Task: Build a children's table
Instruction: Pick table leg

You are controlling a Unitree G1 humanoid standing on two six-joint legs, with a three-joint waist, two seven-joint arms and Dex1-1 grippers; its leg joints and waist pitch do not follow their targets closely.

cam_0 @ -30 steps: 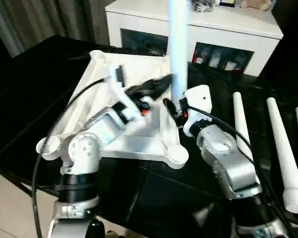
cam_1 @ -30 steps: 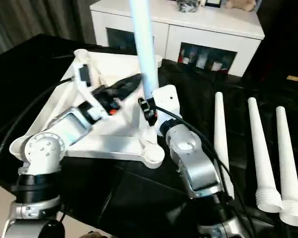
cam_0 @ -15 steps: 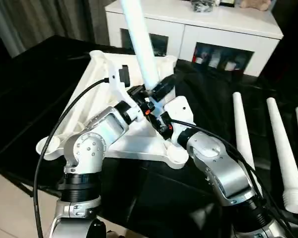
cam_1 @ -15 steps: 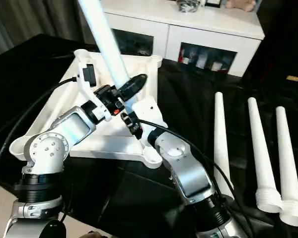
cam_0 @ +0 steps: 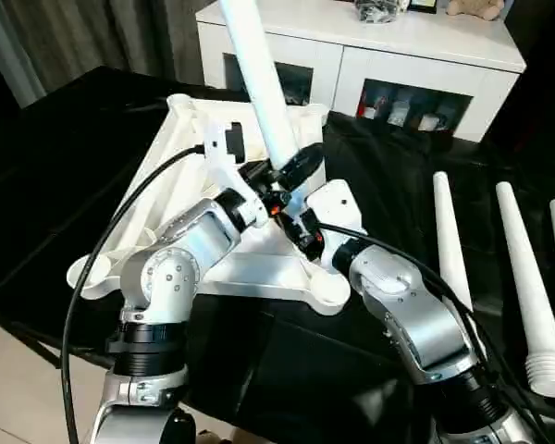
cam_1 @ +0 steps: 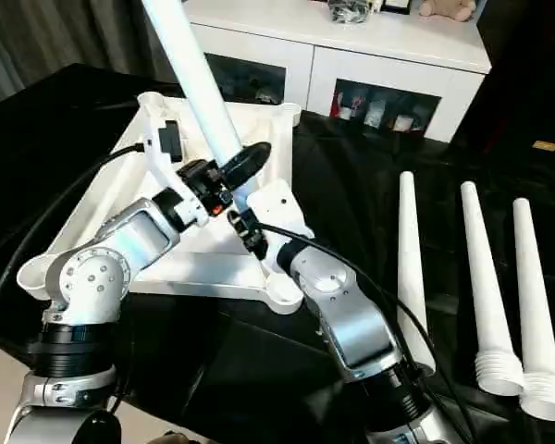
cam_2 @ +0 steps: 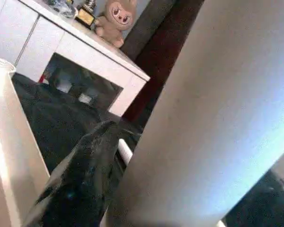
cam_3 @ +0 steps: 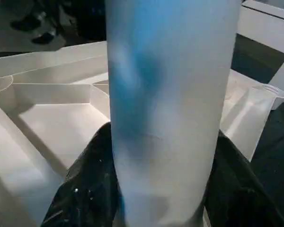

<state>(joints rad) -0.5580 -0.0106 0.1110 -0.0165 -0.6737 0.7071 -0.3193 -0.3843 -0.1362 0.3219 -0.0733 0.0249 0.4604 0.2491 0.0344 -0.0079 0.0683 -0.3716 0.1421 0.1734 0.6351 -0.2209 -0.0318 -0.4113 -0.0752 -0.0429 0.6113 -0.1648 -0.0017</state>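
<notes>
Lying upside down on the black tabletop [cam_0: 46, 176], the table top [cam_0: 180, 171] shows its ribbed underside, and it serves as the landmark for everything else. Over its middle, the left gripper [cam_0: 291, 168] reaches in from the near-left corner, with one black finger [cam_2: 80, 184] alongside a white leg [cam_0: 259, 88]; whether those jaws have clamped the leg cannot be told. This leg rises tilted from above the table top's right half, leaning toward the far-left. Just right of it, the right gripper [cam_1: 243, 228] has its jaws grasping the leg's lower part, a black finger on either side of it in the right wrist view. That view also shows the ribbed compartments and a round corner socket [cam_3: 267, 92] behind the leg, which the head views partly hide behind the arms. The left wrist view adds a plush toy [cam_2: 117, 20] on the white cabinet [cam_0: 444, 55] beyond the table top. Well to the right of the table top, three more legs [cam_1: 472, 277] lie side by side. No writing can be read anywhere.
</notes>
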